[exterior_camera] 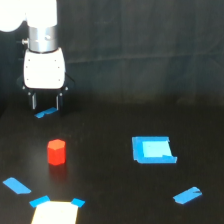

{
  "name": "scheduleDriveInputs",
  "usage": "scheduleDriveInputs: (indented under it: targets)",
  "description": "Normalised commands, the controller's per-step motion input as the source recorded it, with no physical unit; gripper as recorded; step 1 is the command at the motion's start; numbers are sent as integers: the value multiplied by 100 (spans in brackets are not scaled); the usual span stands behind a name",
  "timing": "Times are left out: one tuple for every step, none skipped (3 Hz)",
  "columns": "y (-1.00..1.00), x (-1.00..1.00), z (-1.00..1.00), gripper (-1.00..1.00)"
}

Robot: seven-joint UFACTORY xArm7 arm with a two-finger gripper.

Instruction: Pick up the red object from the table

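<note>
Wide matte black table, blue tape strips scattered; white xArm gripper hanging above its far side, two thin dark fingers spread apart, holding and touching nothing; small orange-red faceted block standing upright nearer the camera, well below the gripper — likely light, rigid, not fragile — best pinched across opposite flat facets at mid-height

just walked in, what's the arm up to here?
One xArm6 is going after the red object, which stands alone on the black table, untouched. The pincer hangs open and empty above the table, farther back than the block and a little toward the exterior view's left. Blue tape pieces lie scattered around, one right below the fingers. Nothing is grasped yet.
</note>
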Motion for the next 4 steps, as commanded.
scheduleDriveInputs:
  targets:
    - [-56,19,-64,100]
    - [-30,30,-89,100]
    - [-63,29,-100,97]
    - [-2,29,-100,75]
